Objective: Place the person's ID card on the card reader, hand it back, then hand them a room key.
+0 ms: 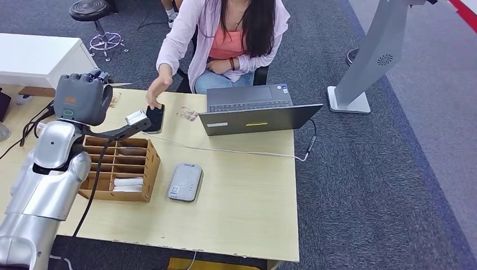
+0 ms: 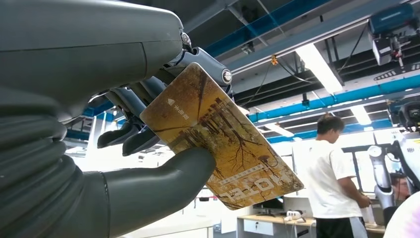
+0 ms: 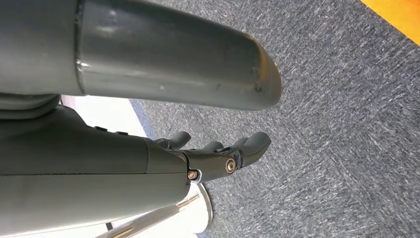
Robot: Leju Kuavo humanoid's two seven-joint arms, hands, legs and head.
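My left hand (image 1: 83, 98) is raised over the table's far left side and pinches a golden-brown card with a tree print (image 2: 223, 139) between thumb and fingers. In the head view the card (image 1: 119, 85) shows as a thin edge pointing toward the seated person (image 1: 225, 39). The person's hand (image 1: 157, 90) reaches over the table near a black phone (image 1: 154, 117), a short way from my card. The grey card reader (image 1: 185, 181) lies flat on the table (image 1: 247, 208) with nothing on it. My right hand (image 3: 218, 153) hangs over the carpet, fingers apart and empty.
A cardboard box with compartments (image 1: 121, 166) stands left of the reader, white cards in its lower slots. An open laptop (image 1: 253, 109) sits at the far edge, its cable running across the table. A small clear item (image 1: 188, 114) lies beside the phone. A white cabinet (image 1: 34, 56) stands far left.
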